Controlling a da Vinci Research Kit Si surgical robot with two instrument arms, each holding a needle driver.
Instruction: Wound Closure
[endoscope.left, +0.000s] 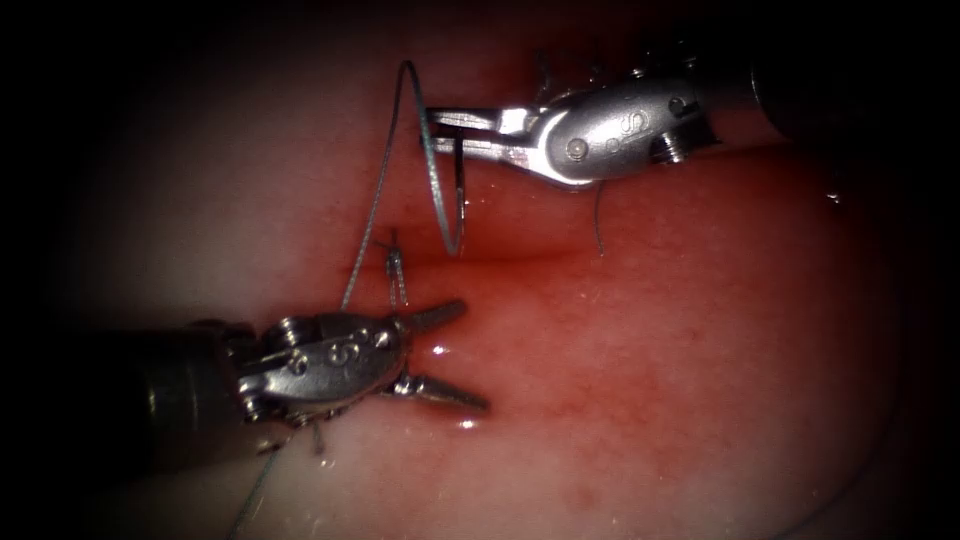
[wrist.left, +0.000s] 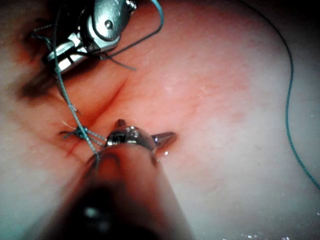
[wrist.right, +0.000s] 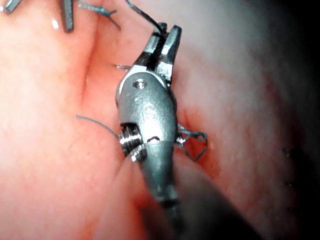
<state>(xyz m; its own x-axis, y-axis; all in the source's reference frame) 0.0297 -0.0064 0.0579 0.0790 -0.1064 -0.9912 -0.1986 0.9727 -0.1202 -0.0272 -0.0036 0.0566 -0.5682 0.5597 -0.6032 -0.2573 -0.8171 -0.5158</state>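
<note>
While the right tool (endoscope.left: 450, 135) pinches the needle (endoscope.left: 440, 195) in closed jaws near the upper end of its curve, the rest of the arc hangs below those jaws toward the cut (endoscope.left: 520, 258).

Needle: long axis roughly up-and-down in the endoscope view; lower end points down, just above the cut line; whether it touches the tissue (endoscope.left: 650, 330) cannot be told, and no part looks buried.

Thread (endoscope.left: 375, 200): loops up and over from the needle's lower end and runs down-left past a knotted stitch (endoscope.left: 395, 265) at the cut, behind the left tool.

Left tool (endoscope.left: 440, 355): jaws spread wide, holding nothing, lying below and left of the needle's lower end, just beside the stitch. The right tool has the needle.

Red fluid (endoscope.left: 600, 300) stains the tissue around the cut.
</note>
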